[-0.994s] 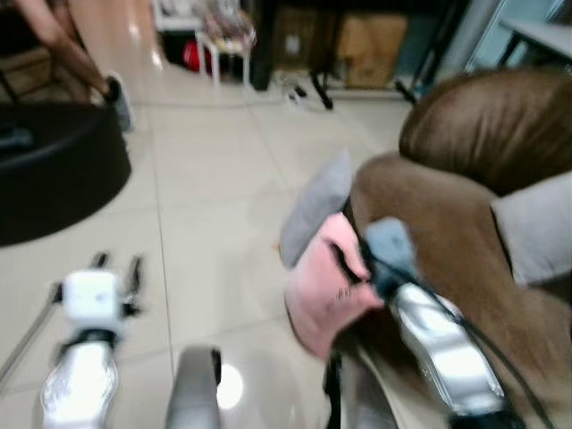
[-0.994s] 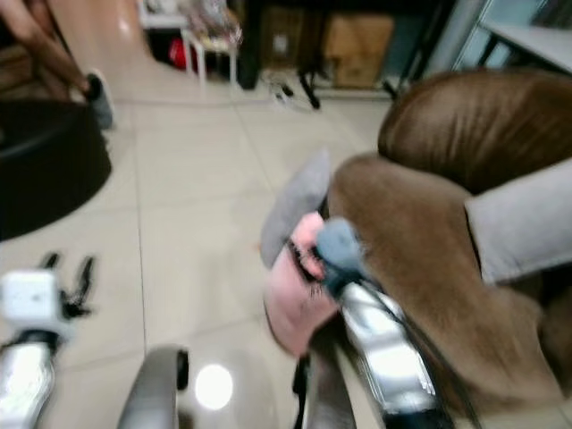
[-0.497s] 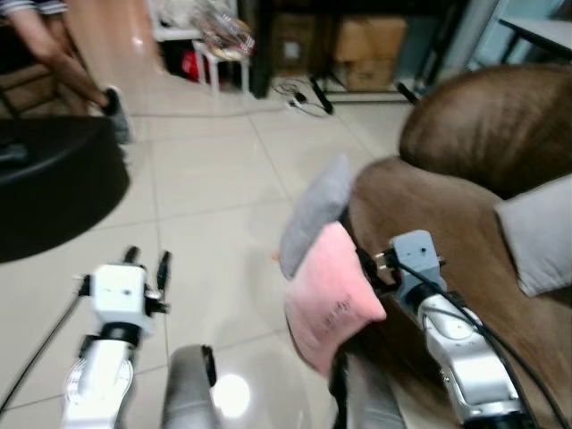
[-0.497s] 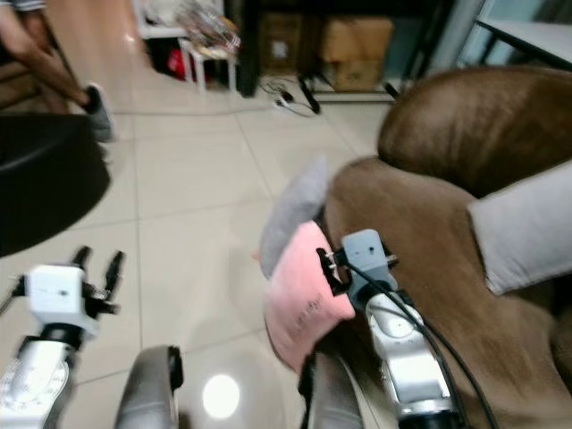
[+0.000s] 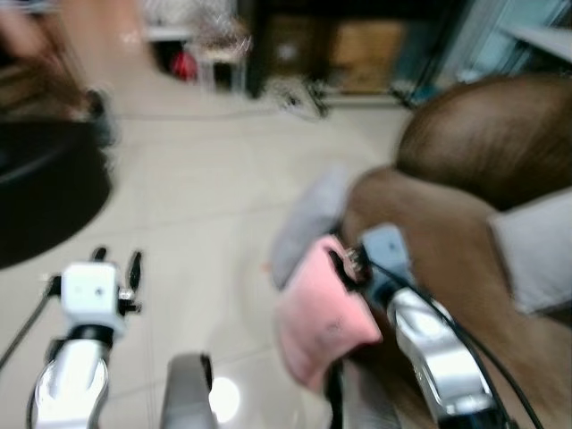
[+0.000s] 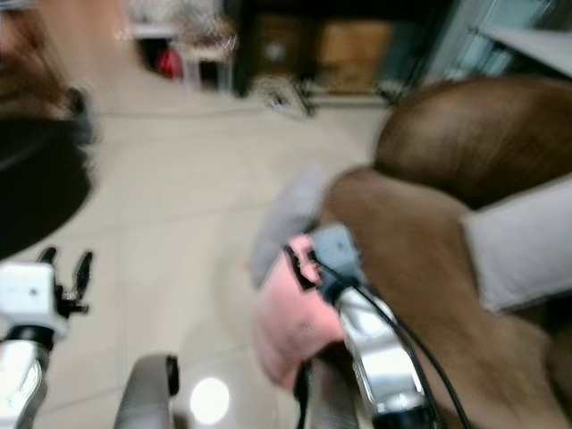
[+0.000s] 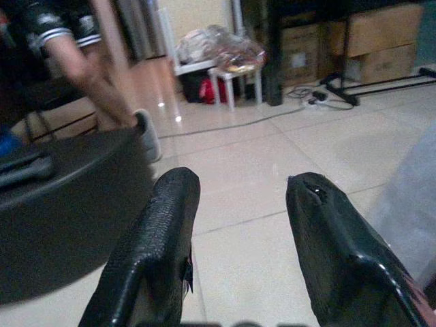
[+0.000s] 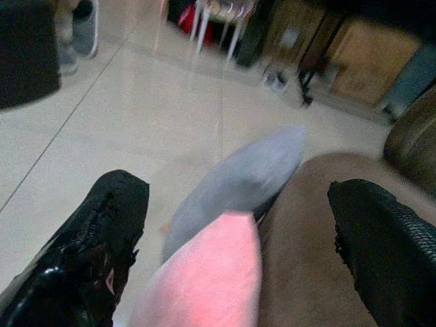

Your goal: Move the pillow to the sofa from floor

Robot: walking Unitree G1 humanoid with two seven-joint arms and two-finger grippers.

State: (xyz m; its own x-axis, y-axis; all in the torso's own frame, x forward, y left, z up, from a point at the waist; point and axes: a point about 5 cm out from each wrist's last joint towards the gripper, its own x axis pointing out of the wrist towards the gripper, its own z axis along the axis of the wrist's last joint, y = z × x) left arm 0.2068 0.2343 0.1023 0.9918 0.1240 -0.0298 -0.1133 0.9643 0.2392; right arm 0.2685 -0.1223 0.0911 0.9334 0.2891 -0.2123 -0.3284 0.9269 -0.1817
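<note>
Comparing with half a second ago: we see the head views blurred again, the whole scene slid slightly, so our camera moved.
Sofa: the brown sofa (image 5: 465, 223) fills our right side as before, a grey cushion (image 5: 536, 250) resting on its seat.
Floor: the pale tiled floor (image 5: 197, 206) runs back to boxes and a small stool; a person's leg (image 7: 95, 75) and shoe stand beside a dark round object (image 5: 45, 197) on our left.
Grey pillow: the grey pillow (image 8: 238, 180) leans on the sofa's front edge, as earlier.
Pink pillow: the pink pillow (image 5: 323, 313) hangs against the sofa's front, just below the grey pillow and touching it, off the seat; it sits much where it did.
Right tool: the right tool (image 8: 238, 245) now reaches a little further left, at the pillow's top; its fingers (image 8: 102, 225) are spread wide, the pillow's corner between them, touching neither.
Left tool: the left tool (image 7: 238, 225) hovers over bare floor, further left than before, released, holding nothing.
</note>
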